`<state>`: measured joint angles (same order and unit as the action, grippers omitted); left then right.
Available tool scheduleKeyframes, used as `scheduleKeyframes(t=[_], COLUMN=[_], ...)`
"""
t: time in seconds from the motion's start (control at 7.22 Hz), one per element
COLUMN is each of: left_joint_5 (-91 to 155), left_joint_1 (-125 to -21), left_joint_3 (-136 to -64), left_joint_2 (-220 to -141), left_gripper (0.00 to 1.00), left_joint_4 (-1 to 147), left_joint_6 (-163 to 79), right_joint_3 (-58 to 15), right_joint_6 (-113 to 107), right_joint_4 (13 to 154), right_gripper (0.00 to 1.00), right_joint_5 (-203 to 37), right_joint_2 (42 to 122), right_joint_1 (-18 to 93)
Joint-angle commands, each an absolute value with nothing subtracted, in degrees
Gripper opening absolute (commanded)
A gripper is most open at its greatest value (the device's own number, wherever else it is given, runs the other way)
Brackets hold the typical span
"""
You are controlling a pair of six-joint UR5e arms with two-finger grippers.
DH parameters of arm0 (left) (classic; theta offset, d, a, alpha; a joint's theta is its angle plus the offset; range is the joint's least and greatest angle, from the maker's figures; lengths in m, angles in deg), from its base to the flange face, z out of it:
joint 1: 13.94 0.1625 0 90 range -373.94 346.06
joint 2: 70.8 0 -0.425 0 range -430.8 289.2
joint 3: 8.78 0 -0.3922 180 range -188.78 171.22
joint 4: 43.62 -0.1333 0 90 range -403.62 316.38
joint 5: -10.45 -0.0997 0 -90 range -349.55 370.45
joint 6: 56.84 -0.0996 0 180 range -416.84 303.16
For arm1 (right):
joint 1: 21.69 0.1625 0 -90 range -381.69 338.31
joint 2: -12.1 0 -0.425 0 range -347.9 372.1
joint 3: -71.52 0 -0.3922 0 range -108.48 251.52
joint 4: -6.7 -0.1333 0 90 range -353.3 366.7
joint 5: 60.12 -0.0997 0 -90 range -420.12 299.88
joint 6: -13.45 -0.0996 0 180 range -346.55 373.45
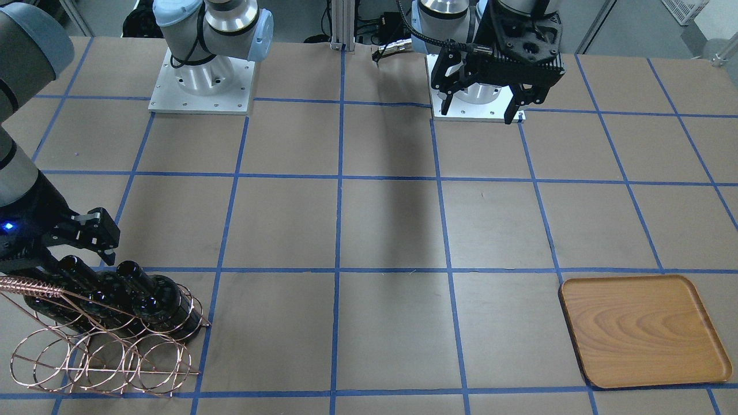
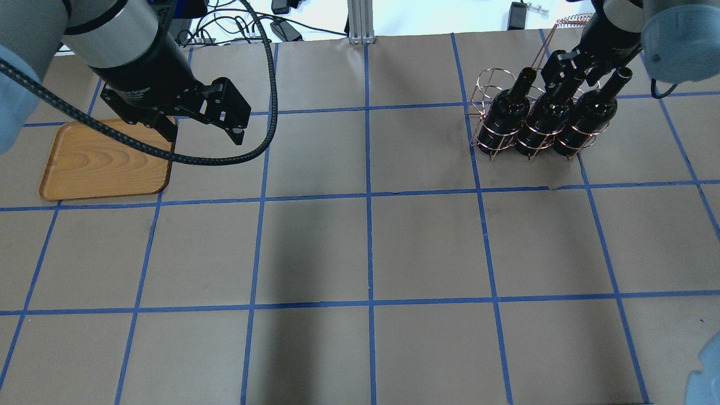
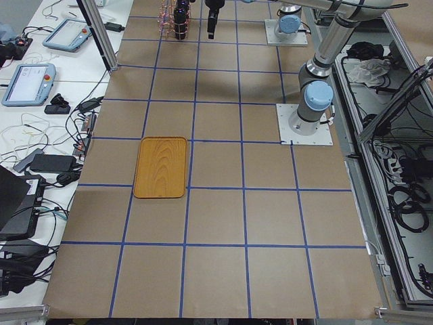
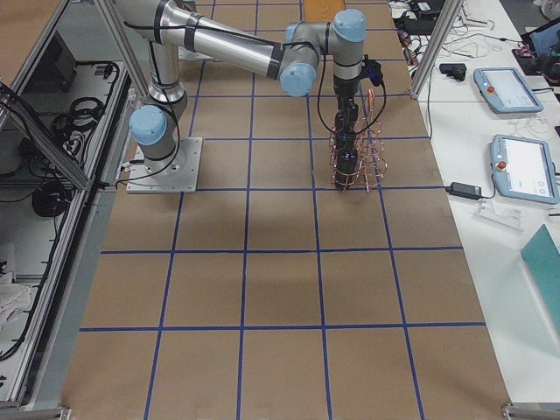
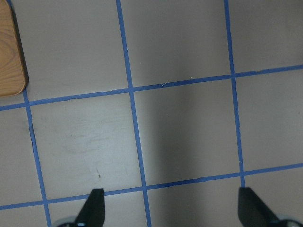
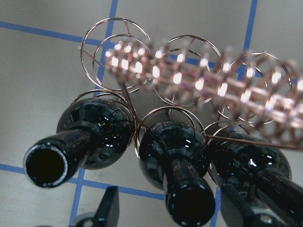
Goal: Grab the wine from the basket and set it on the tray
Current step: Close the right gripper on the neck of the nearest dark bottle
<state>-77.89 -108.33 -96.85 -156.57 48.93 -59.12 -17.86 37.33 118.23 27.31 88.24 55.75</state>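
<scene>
Three near-black wine bottles [image 2: 503,115] [image 2: 544,121] [image 2: 588,115] stand in the front rings of the copper wire basket [image 2: 487,84] at the far right of the overhead view. My right gripper [image 2: 565,76] is open and low over the middle bottle [image 6: 173,146], with one finger [image 6: 110,208] on each side of its neck and gaps showing. In the front-facing view the right gripper [image 1: 86,236] hangs over the basket [image 1: 104,357]. The wooden tray [image 2: 101,166] lies far left and holds nothing. My left gripper [image 2: 205,134] is open and empty, hovering high above bare table, away from the tray.
The brown table is marked by a blue tape grid [image 2: 368,197]. The basket's twisted-wire handle [image 6: 199,75] runs behind the bottles, close to the right wrist. Both arm bases [image 1: 202,80] sit at the robot's edge of the table.
</scene>
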Motion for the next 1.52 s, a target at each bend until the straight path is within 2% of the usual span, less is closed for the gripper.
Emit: scheduleKeyframes(t=[0.0, 0.55, 0.83, 0.97, 1.11, 1.25, 1.39], left_joint_5=[-77.97, -78.05, -78.05, -78.05, -78.05, -77.97, -78.05], left_joint_1=[-107.90, -107.81, -107.81, -107.89, -107.89, -107.89, -107.89], left_joint_3=[-96.85, -96.85, -96.85, -96.85, -96.85, -96.85, -96.85], left_joint_2=[-156.50, -156.32, -156.23, -156.15, -156.14, -156.23, -156.23], left_gripper=[1.00, 1.00, 1.00, 1.00, 1.00, 1.00, 1.00], left_joint_4=[48.93, 49.01, 48.93, 48.93, 49.01, 48.93, 49.01], left_joint_6=[-59.12, -59.12, -59.12, -59.12, -59.03, -59.03, -59.03], right_joint_3=[-17.87, -17.17, -17.25, -17.25, -17.25, -17.25, -17.17], right_joint_6=[37.27, 36.22, 35.68, 35.68, 35.68, 35.68, 35.25], right_joint_4=[118.15, 118.14, 118.14, 118.14, 118.14, 118.14, 118.14], right_gripper=[0.72, 0.70, 0.55, 0.55, 0.49, 0.24, 0.23], right_joint_5=[29.24, 29.62, 28.92, 29.17, 28.74, 28.65, 28.65], right_joint_2=[87.34, 87.25, 87.25, 87.16, 87.25, 87.25, 87.25], right_joint_1=[55.74, 55.74, 55.74, 55.74, 55.74, 55.74, 55.74])
